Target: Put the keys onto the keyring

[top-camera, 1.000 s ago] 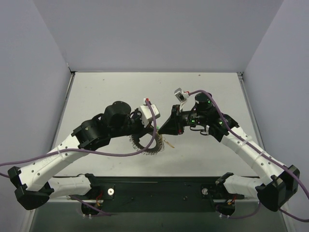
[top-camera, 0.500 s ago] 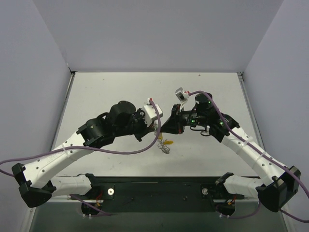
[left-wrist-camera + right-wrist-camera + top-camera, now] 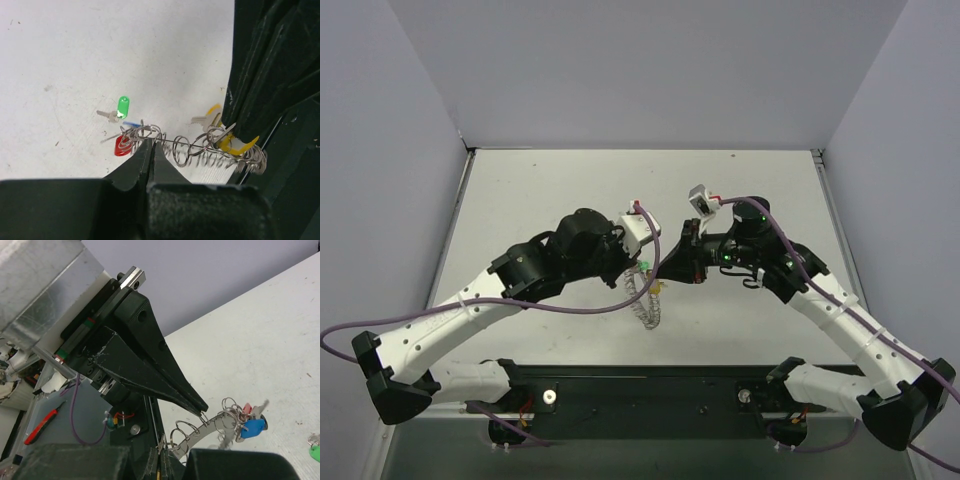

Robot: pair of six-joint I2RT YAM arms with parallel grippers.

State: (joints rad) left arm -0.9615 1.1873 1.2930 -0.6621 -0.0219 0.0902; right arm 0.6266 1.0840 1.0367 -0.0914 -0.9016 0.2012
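The keyring [image 3: 200, 152], a silvery wire coil, hangs in a narrow loop from my two grippers above the table; it also shows in the top view [image 3: 645, 305]. My left gripper [image 3: 151, 146] is shut on one end of the coil. A red key [image 3: 120, 146] and a blue key [image 3: 252, 427] hang on the ring near that end. My right gripper [image 3: 167, 465] is shut on the yellow key [image 3: 235, 145] at the ring's other end. A green key [image 3: 122, 106] lies loose on the table below. In the top view the left gripper [image 3: 638, 274] and right gripper [image 3: 663, 276] almost touch.
The white table [image 3: 540, 190] is walled at the back and both sides. Purple cables loop off both arms over the near half. The arm bases and a black rail run along the near edge [image 3: 650, 385].
The left gripper has moved slightly and lowered a little. The keyring, spread as a wide loop under it a second ago, now hangs in a narrow loop from the two grippers.
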